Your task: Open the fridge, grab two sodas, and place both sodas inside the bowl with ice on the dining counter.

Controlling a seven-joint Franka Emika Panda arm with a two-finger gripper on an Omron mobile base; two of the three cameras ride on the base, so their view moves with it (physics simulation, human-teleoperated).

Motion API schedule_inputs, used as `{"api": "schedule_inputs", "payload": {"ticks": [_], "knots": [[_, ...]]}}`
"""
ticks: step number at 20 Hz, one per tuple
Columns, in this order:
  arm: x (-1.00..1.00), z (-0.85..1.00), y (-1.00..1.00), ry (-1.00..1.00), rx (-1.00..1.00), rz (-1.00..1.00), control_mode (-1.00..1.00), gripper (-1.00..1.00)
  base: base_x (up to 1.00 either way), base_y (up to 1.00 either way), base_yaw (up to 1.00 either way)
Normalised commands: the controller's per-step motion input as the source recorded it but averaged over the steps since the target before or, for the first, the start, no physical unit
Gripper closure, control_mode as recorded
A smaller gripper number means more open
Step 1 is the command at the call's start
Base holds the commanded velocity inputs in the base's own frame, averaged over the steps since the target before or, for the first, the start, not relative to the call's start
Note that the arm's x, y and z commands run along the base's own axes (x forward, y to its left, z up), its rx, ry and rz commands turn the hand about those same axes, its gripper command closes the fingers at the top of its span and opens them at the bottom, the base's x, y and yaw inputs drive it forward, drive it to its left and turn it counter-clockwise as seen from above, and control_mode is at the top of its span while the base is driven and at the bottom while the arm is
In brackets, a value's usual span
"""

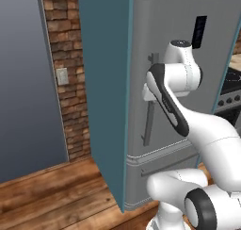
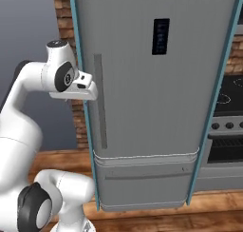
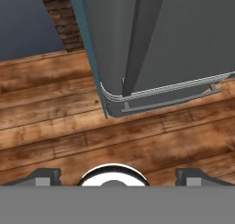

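Observation:
The tall grey fridge (image 2: 152,98) stands shut, with teal side edging and a long vertical bar handle near its left edge. My gripper (image 2: 89,91) hovers just left of that handle at mid height, clear of the door. From the other side, my gripper (image 1: 148,91) is level with the upper part of the handle (image 1: 149,123). The hand view looks down the fridge front (image 3: 183,39) to the floor, and my gripper (image 3: 118,176) is open with nothing between its wide-set fingertips (image 3: 46,175). The sodas, the bowl with ice and the dining counter are out of view.
A brick wall (image 1: 66,59) and a grey wall (image 1: 23,83) lie left of the fridge. A stove with an oven (image 2: 228,117) stands to its right. The fridge has a lower drawer (image 2: 147,183) above the wooden floor (image 3: 69,126).

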Motion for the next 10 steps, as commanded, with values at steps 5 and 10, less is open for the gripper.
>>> {"api": "schedule_inputs", "payload": {"ticks": [5,10], "knots": [[0.00,0.00,0.00,0.00,0.00,0.00,1.00,-1.00,0.23,0.16,-0.12],[0.35,-0.21,0.00,0.01,0.00,0.02,-1.00,-1.00,0.02,0.01,-0.01]]}}
